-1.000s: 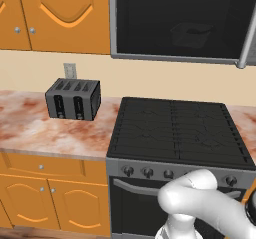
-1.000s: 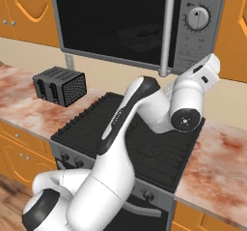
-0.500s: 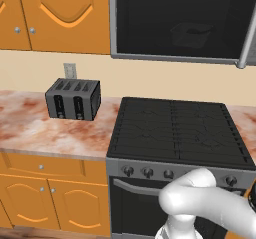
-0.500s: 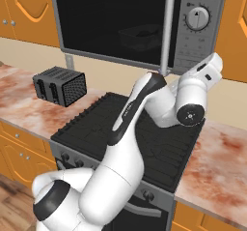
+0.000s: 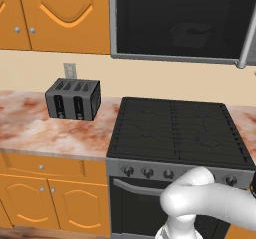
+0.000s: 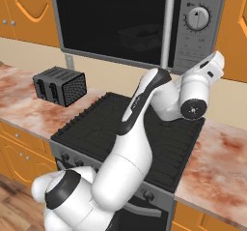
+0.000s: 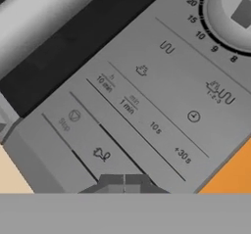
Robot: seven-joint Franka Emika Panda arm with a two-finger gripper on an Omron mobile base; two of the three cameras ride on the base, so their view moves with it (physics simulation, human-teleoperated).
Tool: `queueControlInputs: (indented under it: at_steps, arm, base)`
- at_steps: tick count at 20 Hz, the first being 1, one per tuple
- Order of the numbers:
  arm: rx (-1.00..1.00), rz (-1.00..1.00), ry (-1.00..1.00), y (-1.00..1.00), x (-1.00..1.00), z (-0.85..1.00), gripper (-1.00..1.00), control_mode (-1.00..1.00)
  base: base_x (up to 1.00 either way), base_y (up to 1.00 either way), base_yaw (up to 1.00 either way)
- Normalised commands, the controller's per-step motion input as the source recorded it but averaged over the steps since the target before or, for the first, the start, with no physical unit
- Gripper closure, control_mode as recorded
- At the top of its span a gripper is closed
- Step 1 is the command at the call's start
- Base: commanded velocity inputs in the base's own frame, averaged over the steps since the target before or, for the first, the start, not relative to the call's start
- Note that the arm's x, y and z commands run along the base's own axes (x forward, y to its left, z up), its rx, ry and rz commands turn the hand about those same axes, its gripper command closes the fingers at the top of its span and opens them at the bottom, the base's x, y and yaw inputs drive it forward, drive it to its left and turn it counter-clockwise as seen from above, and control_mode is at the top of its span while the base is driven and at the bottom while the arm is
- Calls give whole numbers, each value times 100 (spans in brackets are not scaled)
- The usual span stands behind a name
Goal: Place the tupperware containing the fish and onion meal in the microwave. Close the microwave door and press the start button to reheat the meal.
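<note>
Surroundings: one black toaster (image 5: 73,99) sits on the marbled worktop (image 5: 45,133), at 9 o'clock from the black stove (image 5: 177,130) — the two stand apart.
Microwave (image 6: 140,24): one, mounted above the stove, at its 12 o'clock.
Microwave door (image 5: 180,23): shut, with its grey bar handle (image 6: 167,24) upright along the right edge.
Tupperware (image 6: 141,36): one, dimly seen through the dark glass inside the cavity; the meal in it is too dark to make out.
Control panel (image 7: 147,110): one round dial (image 6: 198,18) at 12 o'clock, rows of buttons under it.
Tool (image 7: 125,185): jaws closed with nothing between them — tip up close to the lowest button row.
In the way: nothing between tip and panel.
Stove knobs: four in the left base view.
</note>
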Motion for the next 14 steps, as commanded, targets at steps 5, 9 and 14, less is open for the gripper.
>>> queueControlInputs:
  at_steps: [5, 9, 14]
  arm:
    - [0, 0, 0, -29, 25, -1, 100, -100]
    - [0, 0, 0, -24, 26, -9, 100, -100]
    - [0, 0, 0, -27, 29, -8, 100, -100]
  base:
    - [0, 0, 0]
    - [0, 0, 0]
    - [0, 0, 0]
